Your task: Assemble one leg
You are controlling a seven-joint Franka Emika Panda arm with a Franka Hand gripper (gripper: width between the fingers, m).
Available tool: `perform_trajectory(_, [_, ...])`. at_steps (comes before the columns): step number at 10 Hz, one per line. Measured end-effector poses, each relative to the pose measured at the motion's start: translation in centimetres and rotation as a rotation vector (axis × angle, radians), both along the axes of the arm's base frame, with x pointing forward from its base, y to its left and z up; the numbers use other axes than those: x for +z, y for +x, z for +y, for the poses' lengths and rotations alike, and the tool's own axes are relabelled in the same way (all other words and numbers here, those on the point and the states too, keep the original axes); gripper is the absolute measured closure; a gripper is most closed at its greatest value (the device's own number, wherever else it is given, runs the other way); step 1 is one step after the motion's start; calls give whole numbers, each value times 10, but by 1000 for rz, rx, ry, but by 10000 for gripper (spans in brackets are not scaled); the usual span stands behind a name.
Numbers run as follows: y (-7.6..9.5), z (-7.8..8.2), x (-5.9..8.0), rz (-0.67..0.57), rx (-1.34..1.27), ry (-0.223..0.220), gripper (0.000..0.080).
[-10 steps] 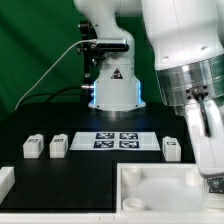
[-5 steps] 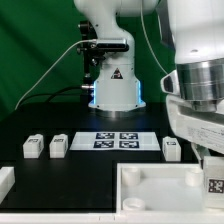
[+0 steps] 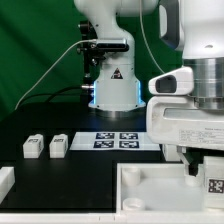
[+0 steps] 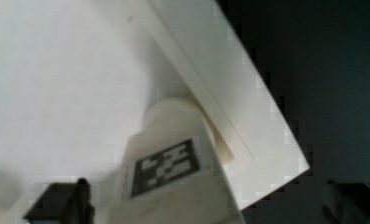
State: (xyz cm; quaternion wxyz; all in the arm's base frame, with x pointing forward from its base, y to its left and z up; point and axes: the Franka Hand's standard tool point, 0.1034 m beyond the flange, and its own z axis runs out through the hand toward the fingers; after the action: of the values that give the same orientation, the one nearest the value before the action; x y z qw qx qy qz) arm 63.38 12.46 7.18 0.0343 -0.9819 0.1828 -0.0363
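One leg (image 3: 214, 185), a white post with a square tag, stands upright at the right corner of the large white panel (image 3: 150, 185). In the wrist view the same leg (image 4: 164, 165) stands on the panel (image 4: 66, 80) between my dark fingers (image 4: 57, 200). There is a gap on both sides, so the jaws are apart and not touching it. My gripper (image 3: 200, 168) hangs just above this leg, with its wide hand across the exterior view's right. Two more legs (image 3: 33, 147) (image 3: 58, 146) lie on the black table at the exterior view's left.
The marker board (image 3: 118, 139) lies flat on the table in front of the robot base (image 3: 112, 90). A white part (image 3: 5, 180) shows at the exterior view's lower left edge. My hand hides the table behind it on the right.
My hand has turned about its axis, from narrow side to broad side facing the exterior camera, and now hides the leg on the right. The standing leg's tag has not moved.
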Motion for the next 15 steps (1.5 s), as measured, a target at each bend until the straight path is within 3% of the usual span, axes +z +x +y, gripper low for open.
perform_trajectory(1, [0,3,-1,-2,-8,3,151])
perform_trajectory(2, [0,3,-1,-1,-40,9,244])
perform_trajectory(3, [0,4,-1,4,-97,20,244])
perform_trajectory(4, [-2,1,-2,17,-196,26,445])
perform_trajectory(5, [-3,-1,-3,26,-257,29,501])
perform_trajectory(6, [-3,-1,-3,34,-373,45,501])
perform_trajectory(9, [-1,-9,-2,96,-887,166,501])
perform_trajectory(11, [-2,-8,-3,133,-1142,222,502])
perform_trajectory(14, [-3,-7,-4,115,-1105,223,502])
perform_trajectory(15, [-3,-7,-4,109,-1068,216,441])
